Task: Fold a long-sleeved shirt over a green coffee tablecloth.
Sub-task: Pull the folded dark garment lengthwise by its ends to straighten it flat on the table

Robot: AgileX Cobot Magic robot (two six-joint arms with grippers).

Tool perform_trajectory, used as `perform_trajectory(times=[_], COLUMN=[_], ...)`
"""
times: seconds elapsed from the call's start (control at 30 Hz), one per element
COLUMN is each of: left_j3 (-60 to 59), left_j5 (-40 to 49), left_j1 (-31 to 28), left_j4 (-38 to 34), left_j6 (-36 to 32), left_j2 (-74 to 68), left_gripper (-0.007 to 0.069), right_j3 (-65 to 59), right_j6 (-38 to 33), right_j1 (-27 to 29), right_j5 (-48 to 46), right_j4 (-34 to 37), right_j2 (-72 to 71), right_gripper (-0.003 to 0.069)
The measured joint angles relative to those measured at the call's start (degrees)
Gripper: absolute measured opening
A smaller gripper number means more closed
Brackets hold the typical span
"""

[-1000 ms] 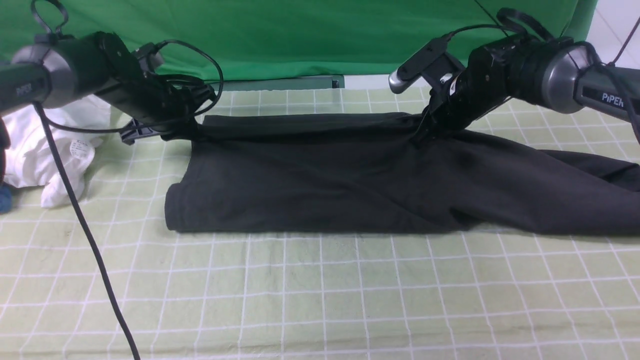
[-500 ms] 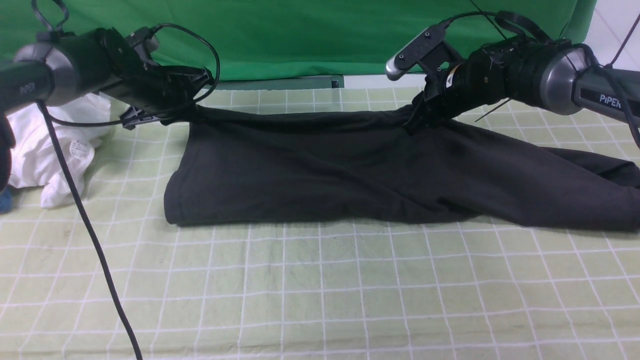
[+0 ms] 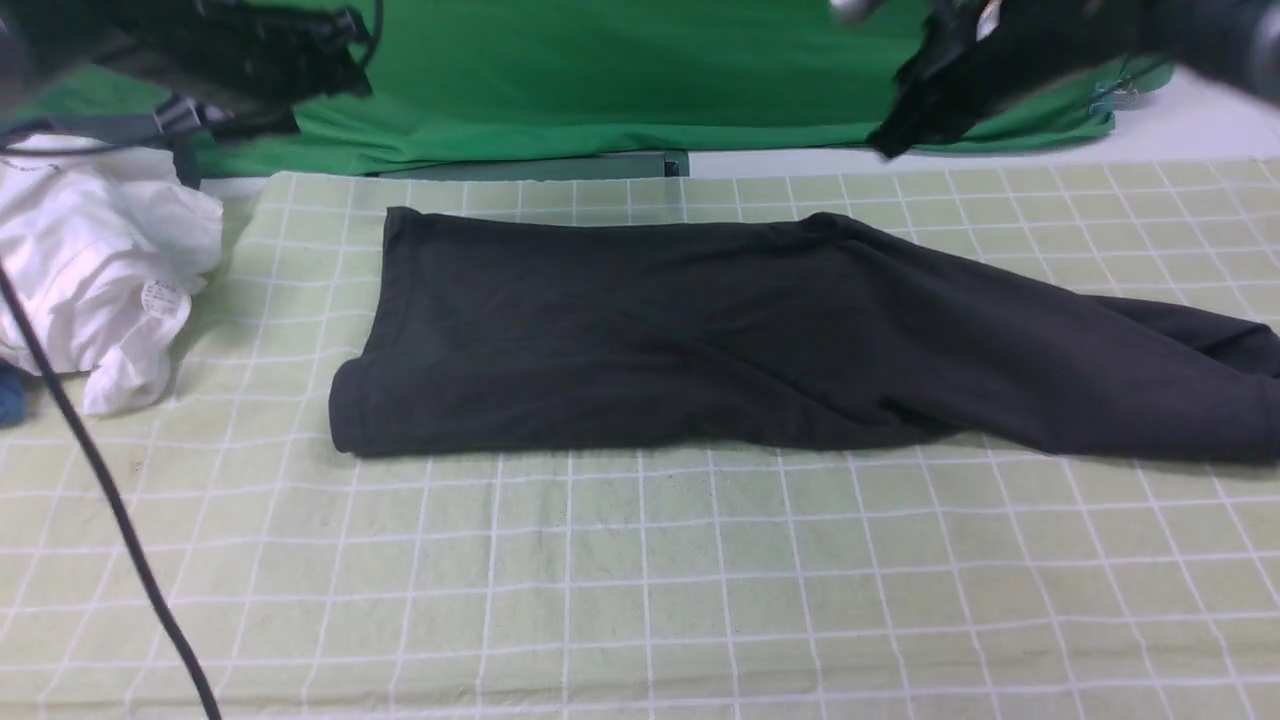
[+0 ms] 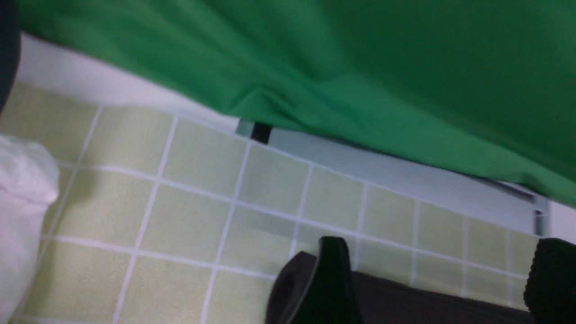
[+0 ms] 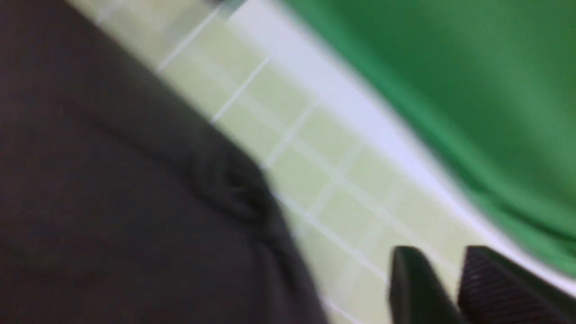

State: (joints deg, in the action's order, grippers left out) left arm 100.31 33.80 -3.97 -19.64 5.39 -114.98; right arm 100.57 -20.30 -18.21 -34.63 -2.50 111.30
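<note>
Nothing can be read here: no word, brand, number or sign. The one printed item is a small tag [image 3: 165, 297] on the crumpled white garment [image 3: 100, 240], which lies on the counter below the left end effector [image 3: 345, 55], out to its left and nearer the robot. The tag carries faint dark marks, but they are too small and blurred to make out.
</note>
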Motion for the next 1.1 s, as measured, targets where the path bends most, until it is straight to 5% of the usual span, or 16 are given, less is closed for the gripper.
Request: perform_trajectory(times=[0.23, 0.33, 0.53, 0.8, 0.97, 1.1], left_j3=[0.1, 0.1, 0.1, 0.1, 0.1, 0.1], left_j5=[14.9, 21.5, 24.3, 23.7, 23.2, 23.0], left_j1=[0.1, 0.1, 0.1, 0.1, 0.1, 0.1], left_j4=[-1.6, -1.9, -2.1, -2.5, -2.5, -2.7], left_j6=[-4.6, -11.2, -13.2, -13.2, -13.3, -13.3], left_j2=[2.7, 2.7, 2.7, 2.7, 2.7, 2.7], left_gripper=[0.043, 0.0256, 0.003, 0.0012, 0.0013, 0.0013], right_j3=[0.0, -0.4, -10.2, -21.8, -21.8, -21.9], right_j6=[-0.5, 5.4, 9.0, 9.3, 9.4, 7.5], right_j1=[4.8, 10.9, 19.9, 28.1, 29.3, 29.3], right_j5=[-21.2, -32.4, -27.7, -17.6, -16.3, -16.1], right_j4=[0.0, 0.6, 3.1, 8.0, 8.5, 11.6], right_j2=[-9.4, -11.4, -11.7, -5.9, -0.5, 1.6], right_gripper=[0.0011, 0.0075, 0.0269, 0.0464, 0.0484, 0.0432])
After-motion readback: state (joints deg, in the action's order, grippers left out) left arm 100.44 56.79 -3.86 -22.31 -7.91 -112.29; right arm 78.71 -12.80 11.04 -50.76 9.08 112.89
